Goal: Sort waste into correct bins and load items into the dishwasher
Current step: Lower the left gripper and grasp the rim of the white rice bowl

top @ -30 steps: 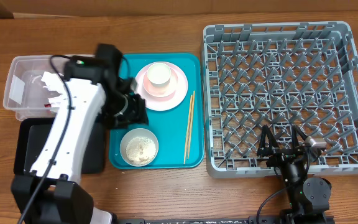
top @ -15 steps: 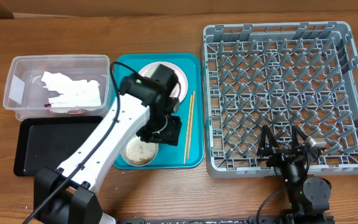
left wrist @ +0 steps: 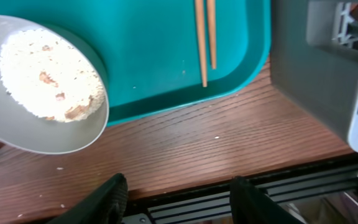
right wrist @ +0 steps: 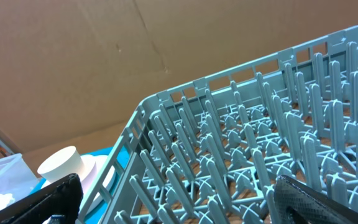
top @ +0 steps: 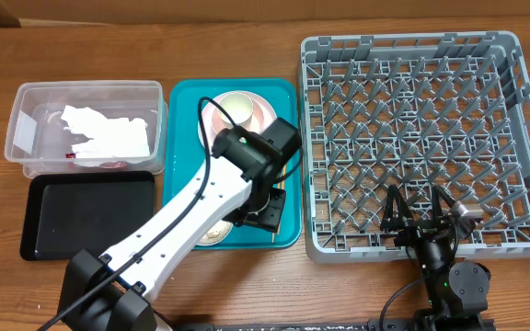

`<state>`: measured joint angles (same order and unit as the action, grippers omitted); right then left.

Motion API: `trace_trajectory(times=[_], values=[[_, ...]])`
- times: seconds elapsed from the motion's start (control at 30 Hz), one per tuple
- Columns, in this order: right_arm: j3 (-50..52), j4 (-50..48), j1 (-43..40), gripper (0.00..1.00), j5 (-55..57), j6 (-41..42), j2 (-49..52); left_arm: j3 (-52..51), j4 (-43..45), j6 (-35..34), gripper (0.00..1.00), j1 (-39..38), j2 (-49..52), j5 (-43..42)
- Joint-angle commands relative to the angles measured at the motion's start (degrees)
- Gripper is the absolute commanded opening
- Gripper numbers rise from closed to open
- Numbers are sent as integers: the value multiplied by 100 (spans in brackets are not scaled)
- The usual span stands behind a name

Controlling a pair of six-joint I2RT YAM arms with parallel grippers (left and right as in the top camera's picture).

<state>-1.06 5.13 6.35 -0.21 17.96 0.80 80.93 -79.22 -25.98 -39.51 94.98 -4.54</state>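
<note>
Jaws of both arms stand apart with nothing between them. Nearest the table's front edge, the right gripper (right wrist: 176,196) sits low at the near wall of the grey dish rack (top: 307,138), facing across its upright pegs. The left gripper (left wrist: 179,196) hangs over the near end of the teal tray (left wrist: 160,56). On that tray's near end stands a pale bowl (left wrist: 36,134) holding cooked rice (left wrist: 45,74). To its right lie the wooden chopsticks (left wrist: 204,37), side by side. Left of the teal tray lies the black tray (top: 90,213). Farther back, the pink plate (top: 212,124) carries the cream cup (top: 239,106). The clear tub (top: 26,101) holds crumpled white tissue (top: 109,136) and a small red wrapper (top: 72,156).
</note>
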Motion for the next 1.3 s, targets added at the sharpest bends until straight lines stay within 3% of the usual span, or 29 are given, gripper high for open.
trace_trajectory(times=[0.0, 0.3, 0.7, 0.83, 1.27], values=[[59, -28, -48, 100, -31, -20, -42, -22, -7, -372, 56, -142, -22, 407], [59, -28, -48, 100, -31, -20, -42, -22, -2, -538, 55, -264, -22, 409], [59, -31, -48, 100, -31, -20, -42, -33, 48, -535, 43, -328, -17, 398], [59, -28, -48, 100, -31, -20, -42, -105, 72, -560, 41, -328, -17, 737], [59, -31, -48, 100, -31, -17, -42, -1161, 1099, -748, 43, -267, -17, 1143]])
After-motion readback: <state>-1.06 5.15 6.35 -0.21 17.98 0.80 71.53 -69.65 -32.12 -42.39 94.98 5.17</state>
